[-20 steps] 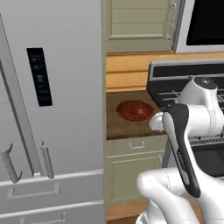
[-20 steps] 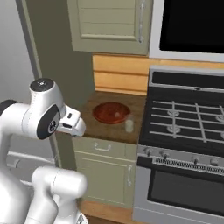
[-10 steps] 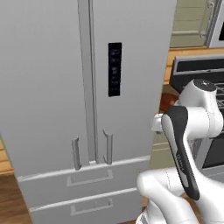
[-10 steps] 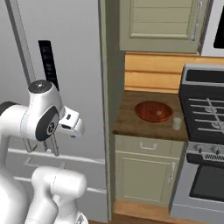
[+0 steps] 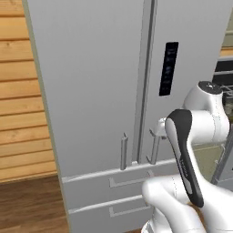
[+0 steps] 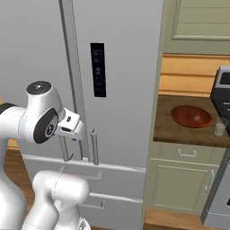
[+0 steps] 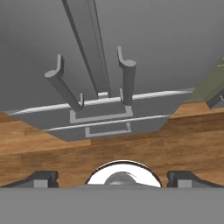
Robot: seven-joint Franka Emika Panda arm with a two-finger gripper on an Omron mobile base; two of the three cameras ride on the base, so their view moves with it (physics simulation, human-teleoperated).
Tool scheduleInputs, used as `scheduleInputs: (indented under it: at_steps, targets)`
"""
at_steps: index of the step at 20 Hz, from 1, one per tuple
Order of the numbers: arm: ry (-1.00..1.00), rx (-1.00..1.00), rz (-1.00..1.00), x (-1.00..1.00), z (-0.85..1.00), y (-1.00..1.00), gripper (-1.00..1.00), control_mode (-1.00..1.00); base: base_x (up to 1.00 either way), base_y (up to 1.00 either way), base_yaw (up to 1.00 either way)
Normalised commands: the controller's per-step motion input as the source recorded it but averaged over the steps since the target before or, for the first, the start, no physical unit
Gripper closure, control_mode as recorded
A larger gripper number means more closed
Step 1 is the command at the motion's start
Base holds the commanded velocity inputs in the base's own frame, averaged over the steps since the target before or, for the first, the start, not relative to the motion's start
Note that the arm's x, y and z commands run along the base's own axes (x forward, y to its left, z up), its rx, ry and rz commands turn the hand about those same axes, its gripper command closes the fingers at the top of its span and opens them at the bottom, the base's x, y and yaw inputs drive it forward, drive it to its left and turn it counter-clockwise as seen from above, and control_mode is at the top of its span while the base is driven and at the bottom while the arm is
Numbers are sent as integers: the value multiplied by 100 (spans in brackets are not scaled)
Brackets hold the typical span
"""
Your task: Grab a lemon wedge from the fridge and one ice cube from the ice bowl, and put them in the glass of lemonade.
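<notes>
Two dark finger tips of the gripper (image 7: pixel 112 178) stand wide apart and empty while the base has rolled left, so the closed fridge (image 5: pixel 104 86) now faces the arm and the ice bowl (image 6: pixel 191 116) sits off right, meaning door-opening comes next.

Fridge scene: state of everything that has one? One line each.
fridge: both doors shut, both lower drawers shut
gripper: fingers wide apart, empty, not touching the door handles
ice bowl: upright on the counter right of the fridge
glass of lemonade: upright beside the bowl
cabinet door under counter: shut
</notes>
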Motion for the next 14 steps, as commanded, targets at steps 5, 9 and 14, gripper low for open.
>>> scheduleInputs:
  at_steps: [5, 9, 14]
  targets:
    - [0, 0, 0, 0, 0, 0, -100, 100, -69, -29, -2]
    - [0, 0, 0, 0, 0, 0, -100, 100, -98, -3, 0]
    - [0, 0, 0, 0, 0, 0, -100, 100, -48, 10, 0]
